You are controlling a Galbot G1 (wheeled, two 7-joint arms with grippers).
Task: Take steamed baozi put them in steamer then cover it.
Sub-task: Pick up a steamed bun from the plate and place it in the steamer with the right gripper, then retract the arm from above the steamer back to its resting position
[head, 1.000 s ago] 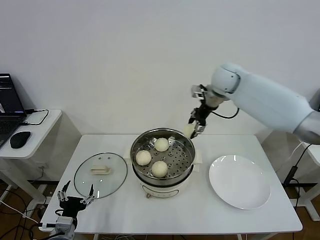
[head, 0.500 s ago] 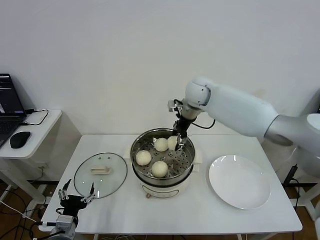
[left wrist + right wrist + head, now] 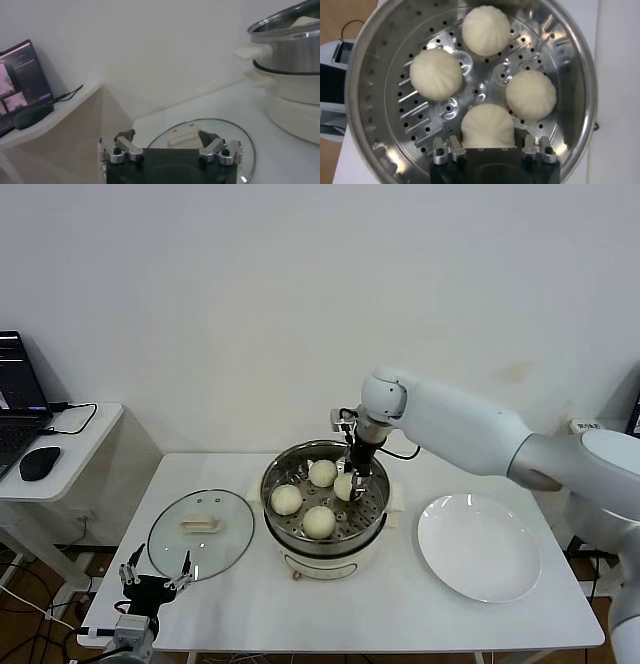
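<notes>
The steamer (image 3: 325,536), a shiny steel pot with a perforated tray on a cream base, stands mid-table. Three baozi lie on its tray (image 3: 287,499) (image 3: 319,521) (image 3: 322,473). My right gripper (image 3: 352,482) reaches down into the pot at its right side, shut on another baozi (image 3: 344,487). In the right wrist view this baozi (image 3: 487,127) sits between the fingers (image 3: 451,146), close over the tray, beside the other three (image 3: 436,72) (image 3: 486,30) (image 3: 530,94). My left gripper (image 3: 152,576) hangs open and empty at the table's front left corner.
The glass lid (image 3: 200,532) with a cream handle lies flat on the table left of the steamer, just beyond the left gripper (image 3: 167,137). A white plate (image 3: 480,549) lies bare to the right. A side table with a laptop (image 3: 18,394) and mouse stands far left.
My right gripper carried the baozi from behind the steamer's right rim leftward and down into the pot. The left arm stayed still.
</notes>
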